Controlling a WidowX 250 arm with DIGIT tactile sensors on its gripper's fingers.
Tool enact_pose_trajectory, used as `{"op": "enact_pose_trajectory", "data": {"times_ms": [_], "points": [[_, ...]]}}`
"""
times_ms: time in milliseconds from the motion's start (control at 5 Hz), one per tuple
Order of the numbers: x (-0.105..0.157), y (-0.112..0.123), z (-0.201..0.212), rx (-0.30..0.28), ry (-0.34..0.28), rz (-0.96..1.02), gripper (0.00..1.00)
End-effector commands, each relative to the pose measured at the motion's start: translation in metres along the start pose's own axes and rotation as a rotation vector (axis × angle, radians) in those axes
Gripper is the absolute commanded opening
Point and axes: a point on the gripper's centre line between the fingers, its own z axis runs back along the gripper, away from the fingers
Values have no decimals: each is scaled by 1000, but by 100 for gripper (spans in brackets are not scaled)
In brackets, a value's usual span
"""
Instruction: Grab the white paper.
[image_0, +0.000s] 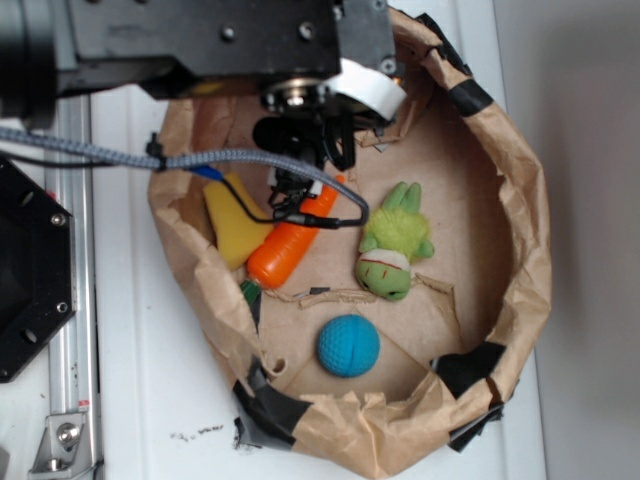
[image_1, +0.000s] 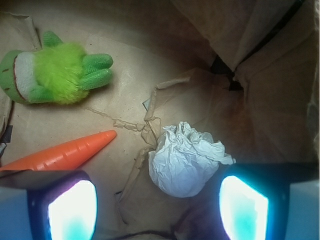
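Observation:
The white paper (image_1: 185, 160) is a crumpled off-white wad lying on the brown floor of the bag. In the wrist view it sits just ahead of my gripper (image_1: 157, 207), nearer the right fingertip (image_1: 243, 208) than the left fingertip (image_1: 72, 210). The jaws stand wide apart with nothing between them. In the exterior view my gripper (image_0: 305, 150) hangs over the bag's back left part, and the arm hides the paper there.
An orange toy carrot (image_1: 65, 152) (image_0: 290, 245) lies in front of the paper. A green plush toy (image_1: 55, 72) (image_0: 395, 245), a blue ball (image_0: 348, 345) and a yellow toy (image_0: 235, 220) lie in the brown paper bag (image_0: 520, 240), whose walls rise all round.

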Motion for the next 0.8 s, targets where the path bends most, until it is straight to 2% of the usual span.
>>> {"op": "enact_pose_trajectory", "data": {"times_ms": [0, 200, 400, 600], "points": [[5, 6, 10, 24, -40, 19, 100], [-3, 15, -19, -8, -111, -206, 100], [-15, 19, -27, -50, -166, -321, 100], [-12, 31, -47, -51, -94, -314, 100]]}}
